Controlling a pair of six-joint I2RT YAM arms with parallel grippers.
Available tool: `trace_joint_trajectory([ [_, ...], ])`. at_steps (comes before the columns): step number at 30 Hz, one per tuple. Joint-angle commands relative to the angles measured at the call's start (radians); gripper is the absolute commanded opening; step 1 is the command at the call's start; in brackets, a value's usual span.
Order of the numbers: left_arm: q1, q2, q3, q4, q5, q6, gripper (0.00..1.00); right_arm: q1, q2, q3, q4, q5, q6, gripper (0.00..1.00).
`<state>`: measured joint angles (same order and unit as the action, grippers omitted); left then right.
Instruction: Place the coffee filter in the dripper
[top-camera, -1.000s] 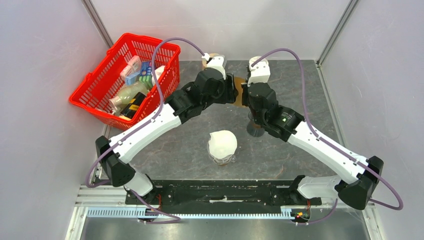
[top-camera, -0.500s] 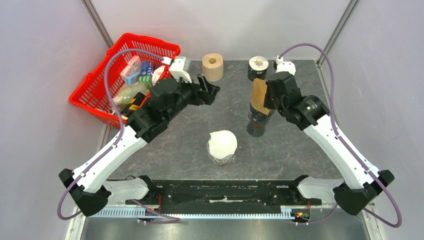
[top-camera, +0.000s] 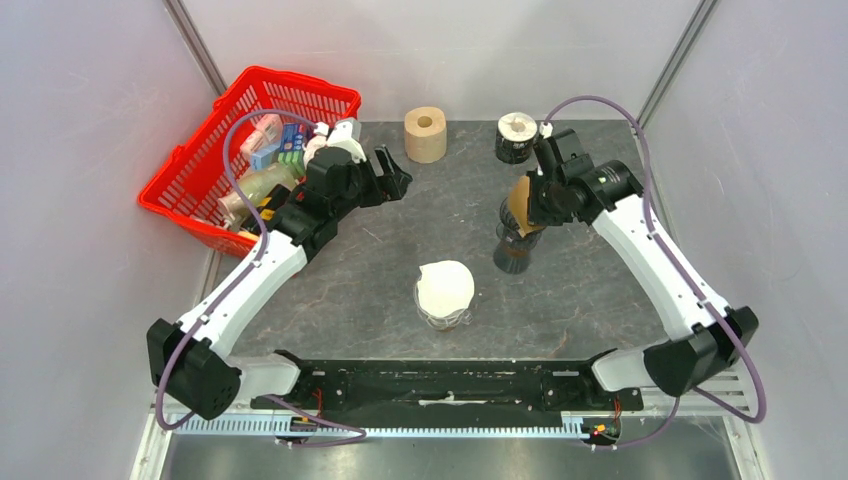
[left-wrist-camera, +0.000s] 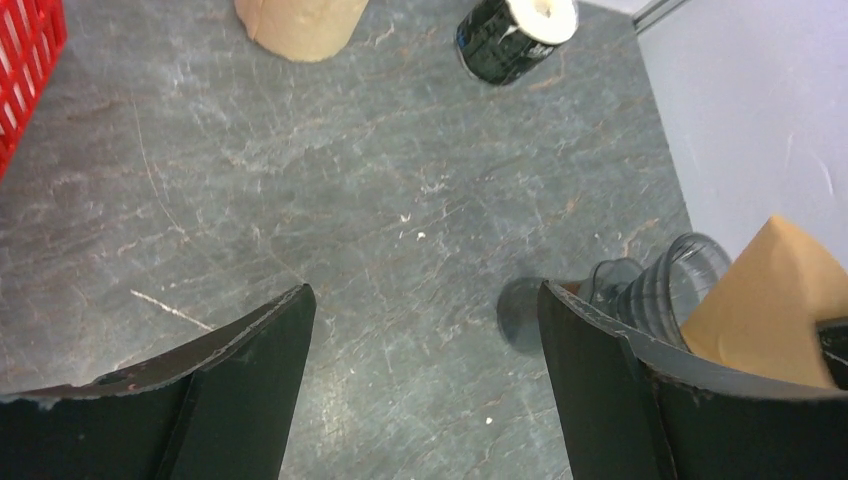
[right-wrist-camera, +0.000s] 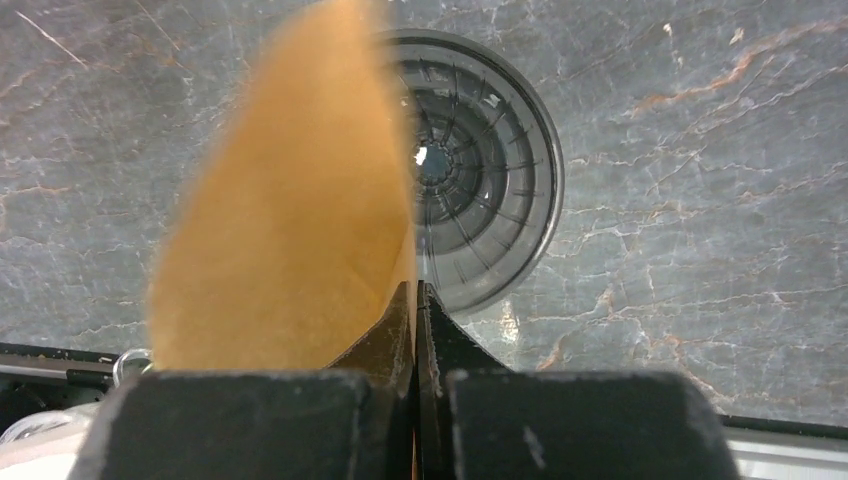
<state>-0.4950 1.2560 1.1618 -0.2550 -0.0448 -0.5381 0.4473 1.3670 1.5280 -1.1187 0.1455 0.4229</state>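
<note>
My right gripper (top-camera: 535, 200) is shut on a brown paper coffee filter (top-camera: 519, 199), pinching its edge (right-wrist-camera: 415, 285). The filter (right-wrist-camera: 290, 210) hangs just above the clear ribbed dripper (right-wrist-camera: 480, 170), partly over its left rim. The dripper (top-camera: 516, 245) stands right of the table's centre. It also shows at the right of the left wrist view (left-wrist-camera: 650, 290), with the filter (left-wrist-camera: 770, 295) above it. My left gripper (top-camera: 392, 175) is open and empty, raised over the table at the left, near the basket; its fingers (left-wrist-camera: 250, 370) frame bare table.
A red basket (top-camera: 200, 190) of groceries stands at the far left. A brown tape roll (top-camera: 425, 133) and a black roll (top-camera: 516, 137) stand at the back. A stack of white filters in a glass holder (top-camera: 445, 293) sits at the near centre.
My left arm has drawn back to the left, away from the dripper, its gripper open. My right gripper has carried the brown filter down and over the dripper.
</note>
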Motion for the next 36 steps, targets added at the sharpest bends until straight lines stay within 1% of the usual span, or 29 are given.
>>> trace_joint_trajectory([
  [1, 0.007, -0.003, -0.017, 0.066, 0.04, -0.03, 0.89, -0.036, 0.043, 0.049, -0.013, -0.046, -0.018, 0.0],
  [7, 0.007, -0.022, -0.043, 0.083, 0.037, -0.011, 0.89, -0.081, 0.086, 0.045, 0.009, -0.074, -0.024, 0.0],
  [9, 0.007, -0.029, -0.052, 0.09, 0.036, -0.011, 0.89, -0.087, 0.096, 0.044, 0.01, -0.074, -0.027, 0.04],
  [16, 0.007, -0.041, -0.06, 0.098, 0.04, -0.007, 0.89, -0.092, 0.111, 0.033, 0.027, -0.081, -0.027, 0.11],
  [21, 0.007, -0.045, -0.067, 0.105, 0.04, -0.007, 0.89, -0.094, 0.113, 0.013, 0.054, -0.089, -0.018, 0.12],
  [28, 0.007, -0.05, -0.071, 0.109, 0.04, -0.005, 0.89, -0.096, 0.131, -0.005, 0.067, -0.061, -0.017, 0.14],
  [30, 0.007, -0.049, -0.073, 0.109, 0.064, -0.006, 0.89, -0.096, 0.131, -0.013, 0.075, -0.061, -0.016, 0.14],
  [36, 0.007, -0.052, -0.073, 0.109, 0.066, -0.004, 0.89, -0.098, 0.129, -0.015, 0.071, -0.032, -0.013, 0.2],
])
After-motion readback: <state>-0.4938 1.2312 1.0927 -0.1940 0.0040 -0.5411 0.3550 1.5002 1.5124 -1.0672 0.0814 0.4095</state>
